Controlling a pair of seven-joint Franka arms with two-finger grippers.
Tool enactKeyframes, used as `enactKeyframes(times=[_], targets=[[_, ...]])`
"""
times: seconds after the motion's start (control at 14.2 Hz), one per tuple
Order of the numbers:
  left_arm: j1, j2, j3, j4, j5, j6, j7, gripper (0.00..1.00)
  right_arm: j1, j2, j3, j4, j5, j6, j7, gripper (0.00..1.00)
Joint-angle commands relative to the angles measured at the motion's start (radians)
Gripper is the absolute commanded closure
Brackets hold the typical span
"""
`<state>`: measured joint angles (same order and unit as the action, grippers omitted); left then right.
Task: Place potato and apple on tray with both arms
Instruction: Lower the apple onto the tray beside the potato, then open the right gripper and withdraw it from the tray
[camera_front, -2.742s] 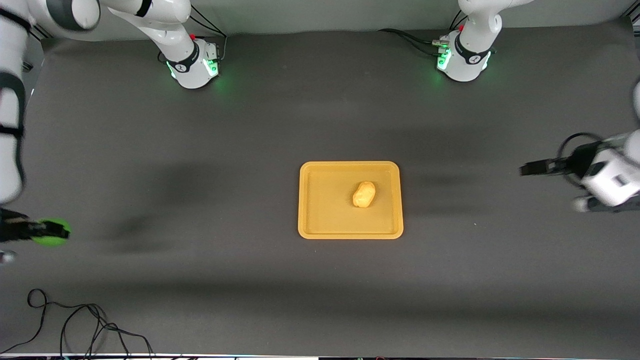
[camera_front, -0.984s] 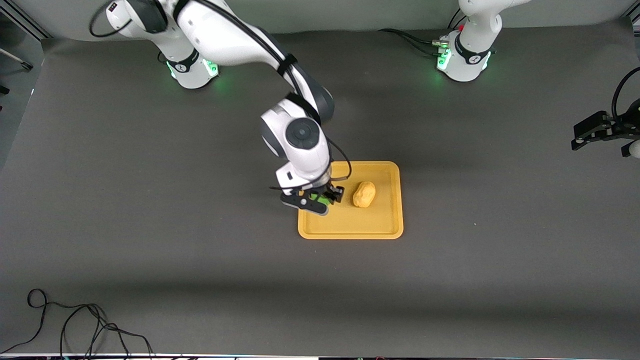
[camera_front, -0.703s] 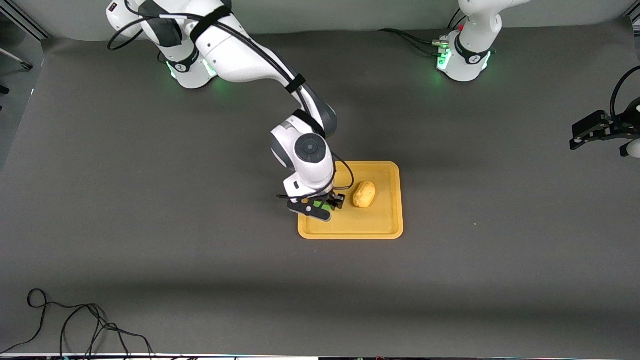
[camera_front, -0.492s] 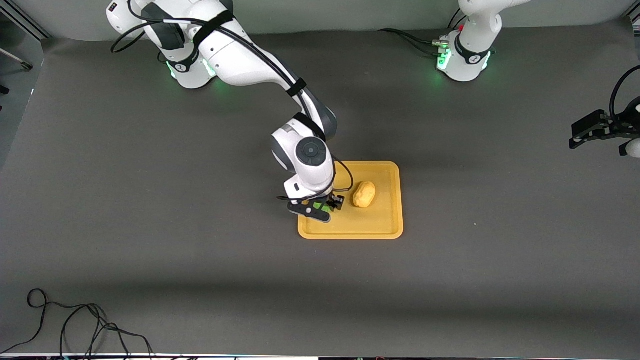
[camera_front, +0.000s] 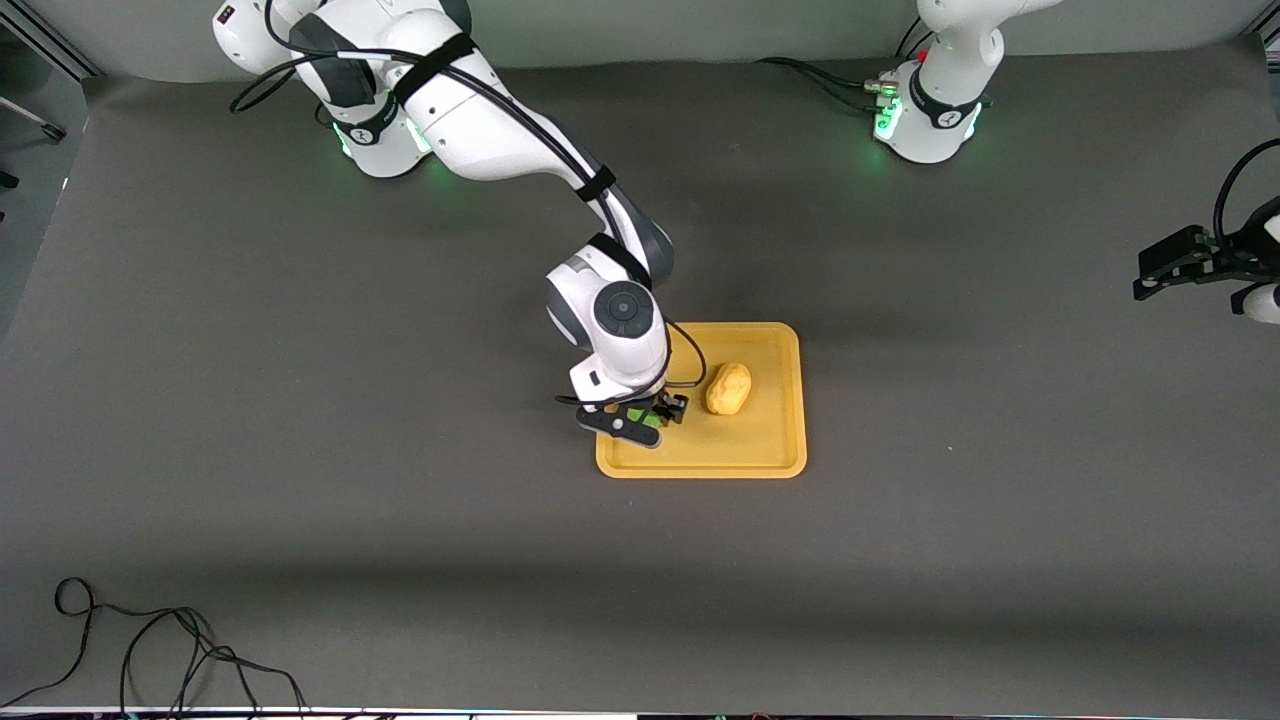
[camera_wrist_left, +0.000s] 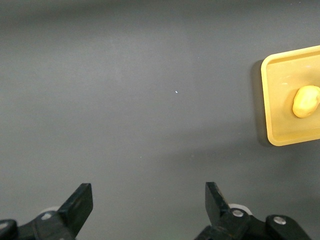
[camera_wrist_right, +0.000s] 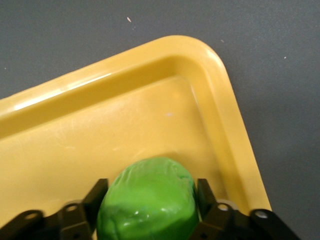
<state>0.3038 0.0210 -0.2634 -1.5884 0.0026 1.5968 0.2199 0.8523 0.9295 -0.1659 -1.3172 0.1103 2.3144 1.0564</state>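
Observation:
The mustard-yellow tray (camera_front: 780, 455) lies mid-table. The yellow-tan potato (camera_front: 728, 388) rests on it, toward the left arm's end; it also shows in the left wrist view (camera_wrist_left: 306, 101). My right gripper (camera_front: 640, 415) is low over the tray's end toward the right arm, opening to let go of the green apple (camera_front: 636, 412). In the right wrist view the apple (camera_wrist_right: 147, 200) sits between the black fingers (camera_wrist_right: 95, 197) just above the tray floor (camera_wrist_right: 125, 125). My left gripper (camera_front: 1165, 268) is open and empty, up over the table's edge at the left arm's end; it also shows in the left wrist view (camera_wrist_left: 149, 205).
A black cable (camera_front: 150, 650) lies coiled at the table's near corner toward the right arm's end. The arm bases (camera_front: 385, 135) stand lit green at the table's back edge.
My right arm swung in from the table's end with the apple and lowered it over the tray. My left gripper rose higher over the table's edge.

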Motion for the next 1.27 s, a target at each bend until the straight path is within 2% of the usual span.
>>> enactKeyframes(times=[0.0,0.21,0.42,0.7,0.91,1.2], targets=[[-0.012,0.004,0.004,0.024,0.014,-0.023,0.002,0.0,0.01,-0.044,-0.012,0.021,0.017,-0.042,0.037,0.0],[-0.012,0.004,0.004,0.028,0.014,-0.023,0.002,0.0,-0.005,-0.173,-0.015,0.036,0.017,-0.22,0.036,0.0],[-0.012,-0.001,0.004,0.03,0.014,-0.025,-0.004,0.0,-0.036,-0.341,-0.024,0.03,0.014,-0.402,0.024,0.0],[-0.015,0.001,0.004,0.05,0.014,-0.026,-0.019,0.0,-0.151,-0.558,-0.03,-0.014,0.003,-0.64,-0.201,0.0],[-0.017,0.004,0.004,0.041,0.017,-0.026,-0.062,0.0,-0.286,-0.716,-0.029,-0.134,0.0,-0.668,-0.462,0.0],[-0.029,0.005,0.004,0.039,0.022,-0.025,-0.062,0.0,-0.534,-0.866,0.012,-0.287,-0.004,-0.668,-0.754,0.0]])
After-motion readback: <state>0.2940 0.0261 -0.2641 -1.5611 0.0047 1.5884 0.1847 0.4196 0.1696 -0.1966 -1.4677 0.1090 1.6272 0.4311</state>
